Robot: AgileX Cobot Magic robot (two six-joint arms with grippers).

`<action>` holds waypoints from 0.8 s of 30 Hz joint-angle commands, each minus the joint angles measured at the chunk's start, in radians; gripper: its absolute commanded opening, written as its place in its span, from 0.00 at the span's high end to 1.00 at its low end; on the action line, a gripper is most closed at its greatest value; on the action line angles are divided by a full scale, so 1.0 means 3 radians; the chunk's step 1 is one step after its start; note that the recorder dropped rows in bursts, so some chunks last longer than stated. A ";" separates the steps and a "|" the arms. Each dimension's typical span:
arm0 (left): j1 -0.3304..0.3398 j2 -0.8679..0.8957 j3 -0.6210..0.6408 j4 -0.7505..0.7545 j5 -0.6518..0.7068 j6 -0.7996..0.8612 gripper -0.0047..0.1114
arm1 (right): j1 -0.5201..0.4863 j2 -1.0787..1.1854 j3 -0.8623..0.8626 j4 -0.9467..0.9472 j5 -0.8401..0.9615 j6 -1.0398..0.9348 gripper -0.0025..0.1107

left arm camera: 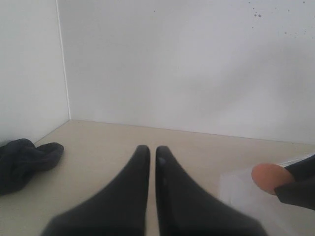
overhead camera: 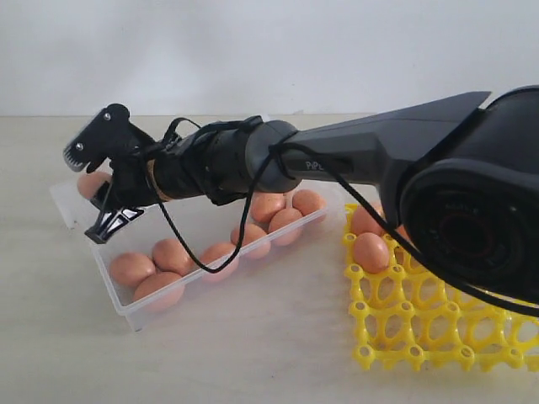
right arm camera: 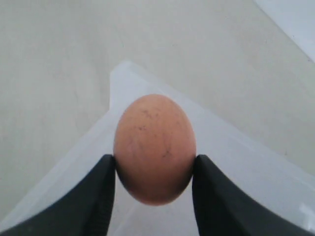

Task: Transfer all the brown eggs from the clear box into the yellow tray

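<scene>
My right gripper (overhead camera: 95, 188) reaches across to the far left corner of the clear box (overhead camera: 108, 278) and is shut on a brown egg (overhead camera: 88, 183). In the right wrist view this speckled egg (right arm camera: 154, 147) sits between both fingers of the right gripper (right arm camera: 154, 166), above the clear box (right arm camera: 236, 147). Several more brown eggs (overhead camera: 173, 255) lie in the box. Some eggs (overhead camera: 370, 251) sit in the yellow tray (overhead camera: 421, 332) at the right. My left gripper (left arm camera: 152, 150) is shut and empty over bare table, with the held egg (left arm camera: 270, 178) off to one side.
A dark cloth (left arm camera: 24, 160) lies on the table near a wall corner in the left wrist view. The right arm's black cable (overhead camera: 202, 261) hangs over the eggs in the box. A pale wall runs behind the table.
</scene>
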State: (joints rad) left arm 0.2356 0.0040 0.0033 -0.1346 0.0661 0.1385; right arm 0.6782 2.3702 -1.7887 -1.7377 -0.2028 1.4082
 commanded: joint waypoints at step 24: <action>-0.0003 -0.0013 -0.0011 0.0001 -0.0043 0.0008 0.92 | 0.0001 -0.0825 0.1389 -0.0022 0.0825 0.0667 0.98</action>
State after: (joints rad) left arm 0.2356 0.0040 0.0033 -0.1346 0.0661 0.1385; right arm 0.6782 2.1421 -1.3943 -1.7456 0.0000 1.6129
